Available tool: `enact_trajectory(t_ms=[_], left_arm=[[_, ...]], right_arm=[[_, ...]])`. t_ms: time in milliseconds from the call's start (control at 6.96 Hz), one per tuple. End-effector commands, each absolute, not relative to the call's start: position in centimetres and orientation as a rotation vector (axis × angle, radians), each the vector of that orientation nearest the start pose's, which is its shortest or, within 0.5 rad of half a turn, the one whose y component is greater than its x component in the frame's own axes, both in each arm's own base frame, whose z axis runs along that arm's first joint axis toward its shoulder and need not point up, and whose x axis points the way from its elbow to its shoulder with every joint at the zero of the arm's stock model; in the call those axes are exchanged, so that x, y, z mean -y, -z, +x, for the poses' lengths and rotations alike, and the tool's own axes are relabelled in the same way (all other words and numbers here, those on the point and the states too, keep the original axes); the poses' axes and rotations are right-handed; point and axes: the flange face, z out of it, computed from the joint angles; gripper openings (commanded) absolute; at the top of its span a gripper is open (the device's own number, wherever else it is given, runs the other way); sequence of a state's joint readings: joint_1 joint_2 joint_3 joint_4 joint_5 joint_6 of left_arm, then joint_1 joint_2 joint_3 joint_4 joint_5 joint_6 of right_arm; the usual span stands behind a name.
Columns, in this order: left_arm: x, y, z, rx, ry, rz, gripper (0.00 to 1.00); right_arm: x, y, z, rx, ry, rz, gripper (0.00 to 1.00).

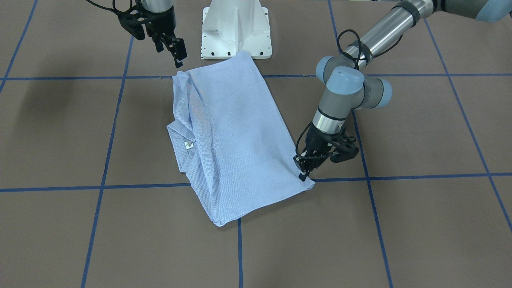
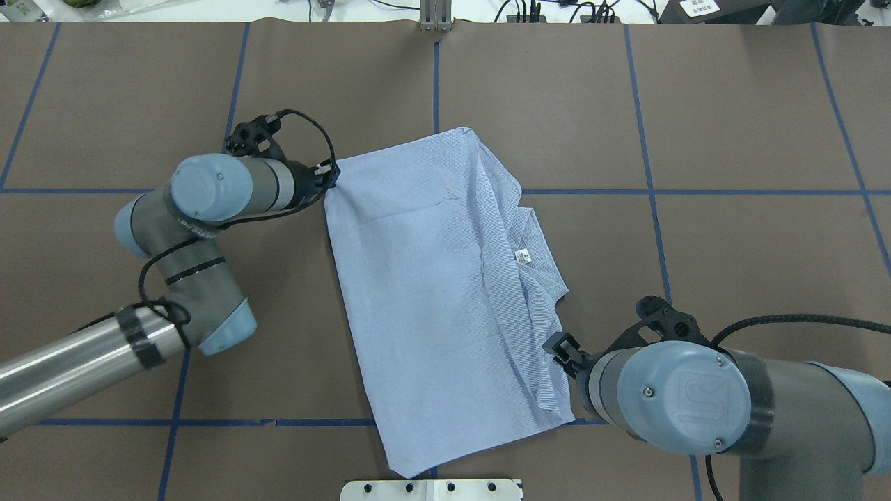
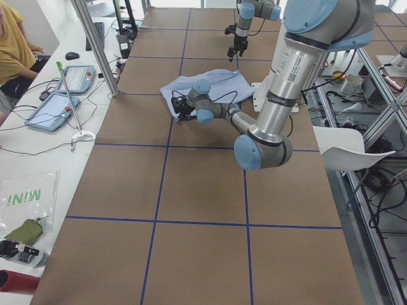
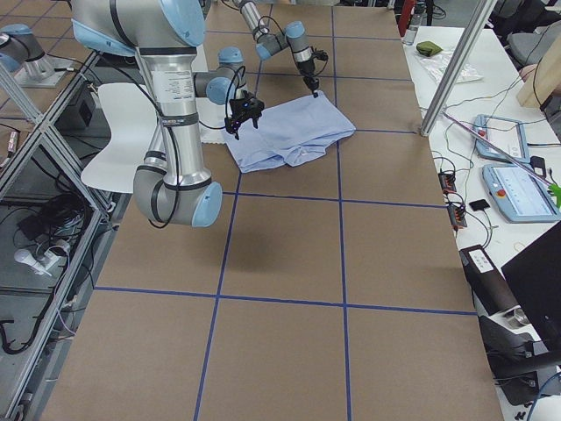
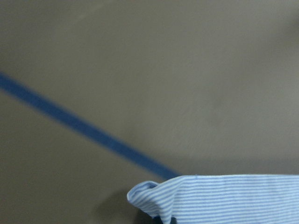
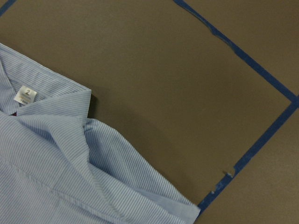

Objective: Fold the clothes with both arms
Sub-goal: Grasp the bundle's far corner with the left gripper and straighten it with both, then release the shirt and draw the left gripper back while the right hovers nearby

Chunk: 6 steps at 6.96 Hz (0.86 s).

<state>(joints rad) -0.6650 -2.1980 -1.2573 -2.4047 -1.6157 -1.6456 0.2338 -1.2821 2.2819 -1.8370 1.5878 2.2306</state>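
Note:
The light blue-and-white striped shirt (image 1: 236,136) lies folded into a long slanted rectangle on the brown table, with its collar and white neck label (image 1: 188,145) on the robot's right side. It also shows in the overhead view (image 2: 431,292). My left gripper (image 1: 304,175) is down at the shirt's far left corner with its fingers closed on the cloth; the left wrist view shows that pinched corner (image 5: 224,193). My right gripper (image 1: 176,54) hangs open just off the shirt's near right edge and is empty. The right wrist view shows the collar and label (image 6: 25,95) from above.
The white pedestal base (image 1: 236,28) stands just behind the shirt's near end. Blue tape lines (image 1: 400,176) cross the brown table. A side bench with tablets and cables (image 3: 63,95) and a seated person (image 3: 13,44) are beyond the table's far edge.

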Motion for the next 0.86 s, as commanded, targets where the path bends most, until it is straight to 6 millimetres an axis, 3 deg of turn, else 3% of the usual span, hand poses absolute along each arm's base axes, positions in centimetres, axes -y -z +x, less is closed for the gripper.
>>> enact_trajectory(t_ms=[0,144,287,431,718], left_arm=[[64.8,-28.8,51.4,-1.142,0.617,0.401,0.26],[65.0,-29.3,50.9,-1.120,0.575,0.433,0.59],[63.7,-31.6,49.4,-1.116,0.568,0.434,0.64],[61.0,-33.4,46.3,-1.140,0.547,0.421,0.64],[55.8,-35.4,38.2,-1.198,0.467,0.396,0.64]], right_arm=[[25.1,-23.9,-43.0,0.760,-0.871,-0.164,1.00],[25.3,-23.7,-43.8,0.761,-0.871,-0.159,1.00],[26.3,-22.3,-46.5,0.770,-0.876,-0.150,1.00],[27.2,-21.2,-48.6,0.782,-0.884,-0.117,1.00],[27.6,-21.1,-53.0,0.808,-0.719,-0.050,1.00]])
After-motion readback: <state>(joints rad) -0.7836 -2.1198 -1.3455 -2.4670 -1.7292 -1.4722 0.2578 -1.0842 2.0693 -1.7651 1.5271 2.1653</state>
